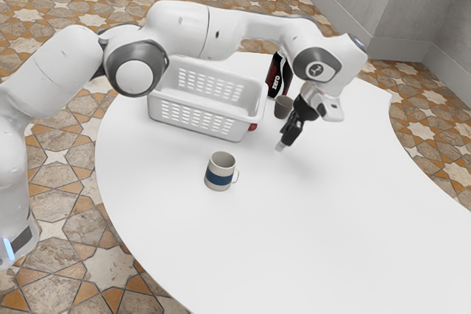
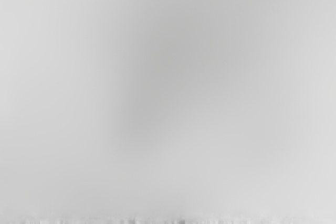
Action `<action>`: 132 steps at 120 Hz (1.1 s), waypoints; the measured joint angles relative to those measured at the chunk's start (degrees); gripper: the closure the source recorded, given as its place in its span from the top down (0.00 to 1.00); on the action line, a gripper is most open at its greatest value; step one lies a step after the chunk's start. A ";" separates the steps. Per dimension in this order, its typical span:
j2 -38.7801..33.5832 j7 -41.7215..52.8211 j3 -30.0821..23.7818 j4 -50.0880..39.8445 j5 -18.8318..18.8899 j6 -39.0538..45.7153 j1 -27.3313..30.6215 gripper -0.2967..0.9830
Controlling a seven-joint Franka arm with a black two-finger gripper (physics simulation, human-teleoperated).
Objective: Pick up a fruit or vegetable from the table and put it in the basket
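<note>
Now, just beside the basket (image 1: 237, 127), at its end toward the exterior view's right: red fruit or vegetable (image 1: 252, 126), partly hidden, down on the table (image 1: 309, 240). Out past it from the basket, near but apart: black gripper (image 1: 282, 145), low over the tabletop. Clenched or released? Cannot tell. Beyond that same end of the basket, small dark cup (image 1: 282, 107) and black bottle (image 1: 277, 77); on the camera's side of the basket, blue-banded mug (image 1: 219, 176).
</note>
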 joint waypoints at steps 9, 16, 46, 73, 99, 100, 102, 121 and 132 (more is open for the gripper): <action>0.05 0.00 -0.01 -0.03 0.10 0.00 0.93 0.77; 0.08 0.00 -0.01 -0.09 0.18 0.00 1.27 0.77; 0.09 0.02 -0.01 -0.13 0.37 -0.01 2.46 0.77; 0.13 0.03 0.25 -0.25 0.49 -0.02 3.34 0.77; 0.10 -0.10 0.34 -0.94 0.55 -0.63 3.39 0.77; 0.10 -0.11 0.34 -0.98 0.55 -0.64 3.39 0.77; 0.10 -0.14 0.34 -1.08 0.56 -0.68 3.39 0.77; 0.01 -0.38 1.29 -1.31 0.64 -1.41 2.94 0.77; -0.12 -0.50 1.51 -1.28 0.78 -2.19 3.13 0.77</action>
